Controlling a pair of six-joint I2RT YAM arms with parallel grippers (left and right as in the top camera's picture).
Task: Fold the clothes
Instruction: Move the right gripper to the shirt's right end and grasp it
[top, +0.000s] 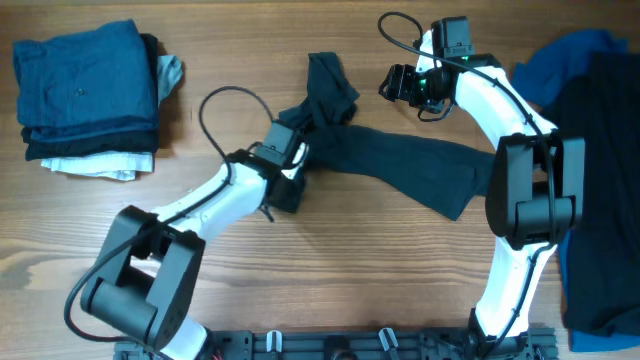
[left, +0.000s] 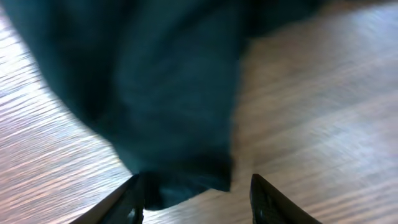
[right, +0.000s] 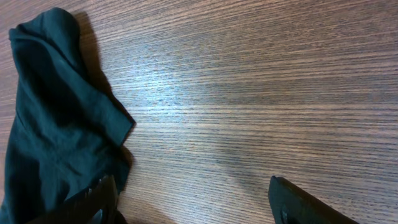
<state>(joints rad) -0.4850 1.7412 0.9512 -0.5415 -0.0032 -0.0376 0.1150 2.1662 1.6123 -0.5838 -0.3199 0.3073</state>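
**Overhead.** The near-black shirt (top: 400, 165) lies in a crumpled band across mid-table (top: 330, 290). The left tool (top: 295, 165) is at its left end and the right tool (top: 398, 85) is near its upper edge. A folded stack (top: 85, 90) sits far left, and a loose pile (top: 590, 150) far right.

**Left wrist.** The fingers (left: 130, 202) stand parted, with the shirt hem between them, unclamped.

**Right wrist.** The fingers (right: 102, 199) are spread wide over wood, with the shirt to their left.

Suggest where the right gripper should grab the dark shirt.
Sleeve of the shirt, at its hemmed corner, coming from the right over bare table: that corner lies flat and free, beside the open right gripper.
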